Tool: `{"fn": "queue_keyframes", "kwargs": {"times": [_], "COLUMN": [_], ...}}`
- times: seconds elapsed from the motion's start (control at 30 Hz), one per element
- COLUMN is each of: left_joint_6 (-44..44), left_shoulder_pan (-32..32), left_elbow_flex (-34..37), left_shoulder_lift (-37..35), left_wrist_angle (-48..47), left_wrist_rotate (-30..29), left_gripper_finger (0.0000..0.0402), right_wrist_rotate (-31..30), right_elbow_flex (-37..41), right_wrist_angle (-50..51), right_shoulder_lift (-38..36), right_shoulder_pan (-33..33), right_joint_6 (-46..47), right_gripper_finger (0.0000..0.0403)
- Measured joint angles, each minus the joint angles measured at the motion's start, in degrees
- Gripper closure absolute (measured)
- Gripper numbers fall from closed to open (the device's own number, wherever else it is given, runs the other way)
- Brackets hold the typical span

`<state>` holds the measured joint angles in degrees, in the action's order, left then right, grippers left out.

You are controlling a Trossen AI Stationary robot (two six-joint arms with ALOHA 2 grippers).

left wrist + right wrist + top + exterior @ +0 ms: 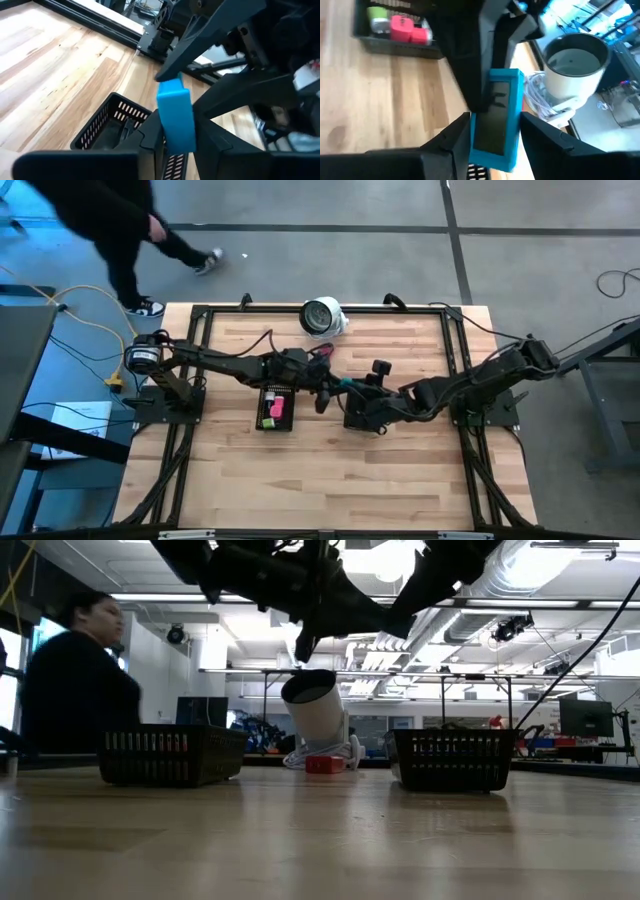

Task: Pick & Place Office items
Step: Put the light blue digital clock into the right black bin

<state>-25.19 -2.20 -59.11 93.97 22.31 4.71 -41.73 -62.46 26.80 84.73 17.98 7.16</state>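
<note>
A small blue block (345,383) hangs in the air at mid-table between both grippers. My left gripper (328,388) reaches in from the left and my right gripper (358,388) from the right, each shut on the block, above the right black mesh tray (356,423). The left tray (262,394) holds a pink piece (405,29) and a green piece (379,24). A red piece (323,764) lies on the table by the white round object (322,317). My left gripper holds the blue block (175,117) pinched between its two fingers by one end (176,142), coming level from the table's left. The block is lifted clear. My right gripper pinches the block's other end (495,150) between its two fingers (455,142), coming from the table's right. The left gripper's finger (487,65) lies over the block's far end.
The white round object stands near the table's far edge with white cable beside it. A person (110,225) walks beyond the table's far left corner. Bare wood lies along the near half of the table (330,480).
</note>
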Motion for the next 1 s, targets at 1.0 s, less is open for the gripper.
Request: {"fn": "queue_keyframes", "kwargs": {"times": [1.0], "left_joint_6": [30.7], "left_shoulder_pan": [4.0], "left_elbow_flex": [-0.2], "left_shoulder_lift": [-0.2], "left_wrist_angle": [-4.4], "left_wrist_rotate": [-2.3], "left_gripper_finger": [0.0342], "right_wrist_rotate": [17.4], "right_elbow_flex": [0.0], "right_wrist_angle": [0.0], "right_shoulder_lift": [-9.7], "right_shoulder_pan": [-1.2], "right_joint_6": [4.1], "right_gripper_finger": [0.0208]}}
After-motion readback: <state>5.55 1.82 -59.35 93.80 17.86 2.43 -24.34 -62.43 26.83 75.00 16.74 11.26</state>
